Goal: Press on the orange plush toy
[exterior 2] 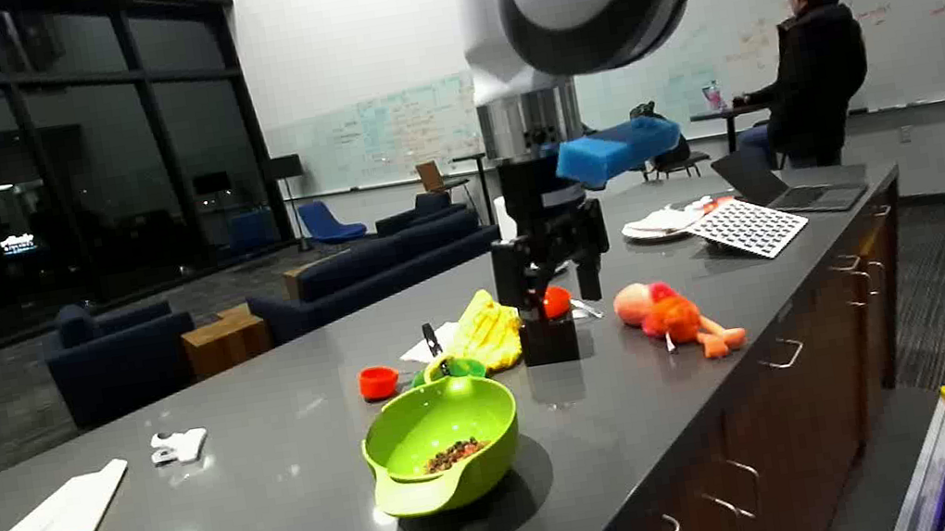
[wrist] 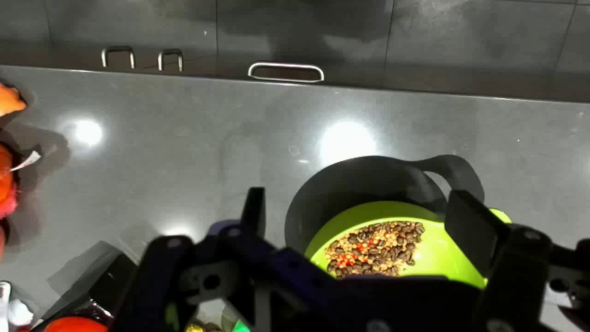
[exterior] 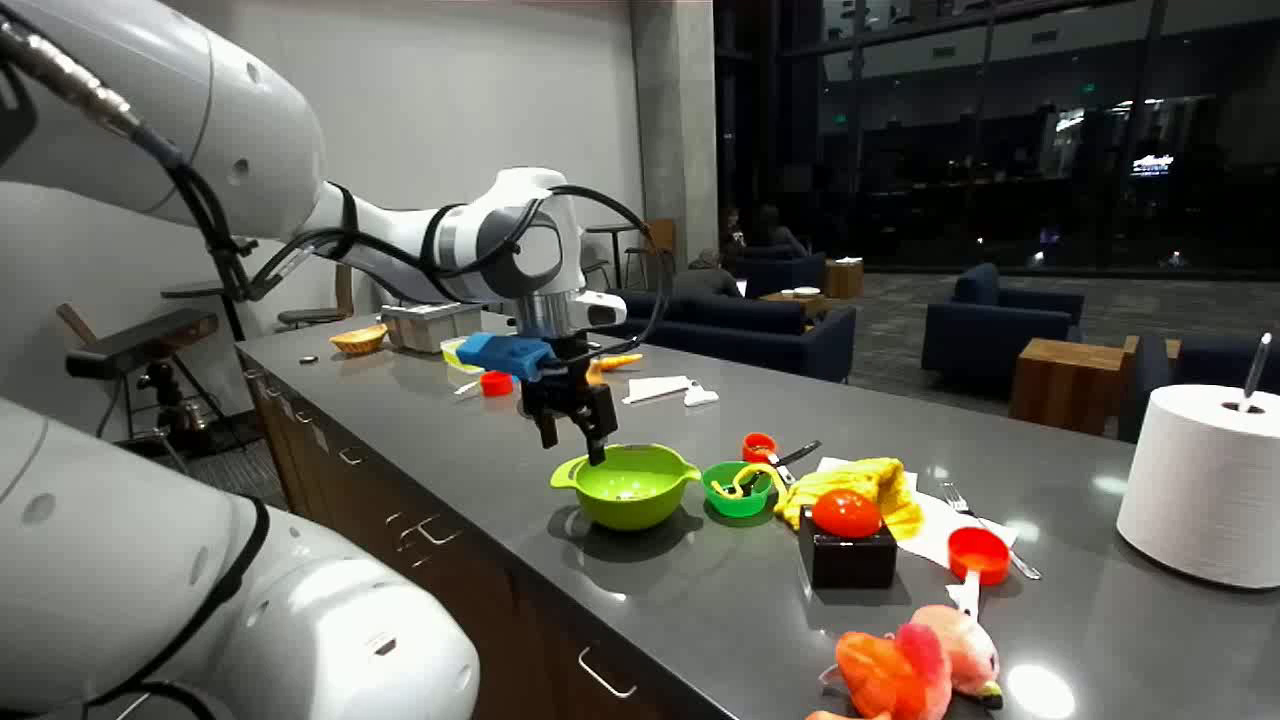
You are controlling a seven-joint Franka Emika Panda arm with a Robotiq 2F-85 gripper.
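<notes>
The orange plush toy (exterior: pixel 893 668), with a reddish patch, lies near the counter's front edge. It also shows in an exterior view (exterior 2: pixel 677 319). In the wrist view only a part of it shows at the left edge (wrist: pixel 6 173). A salmon-pink plush part (exterior: pixel 962 640) with a dark-tipped beak touches it; I cannot tell whether they are joined. My gripper (exterior: pixel 571 446) points down with its fingers wide apart and empty (wrist: pixel 362 212). It hovers above the lime-green bowl (wrist: pixel 368 213), well away from the plush toy. The bowl holds dark beans and small grains.
A black block (exterior: pixel 850 562) with a shiny red dome (exterior: pixel 848 513) stands between bowl and toy. A green cup (exterior: pixel 735 503), yellow cloth (exterior: pixel 885 485) and red measuring cup (exterior: pixel 980 555) are nearby. A paper towel roll (exterior: pixel 1210 490) and laptop (exterior 2: pixel 818 197) are farther along. The counter edge (wrist: pixel 295 84) shows.
</notes>
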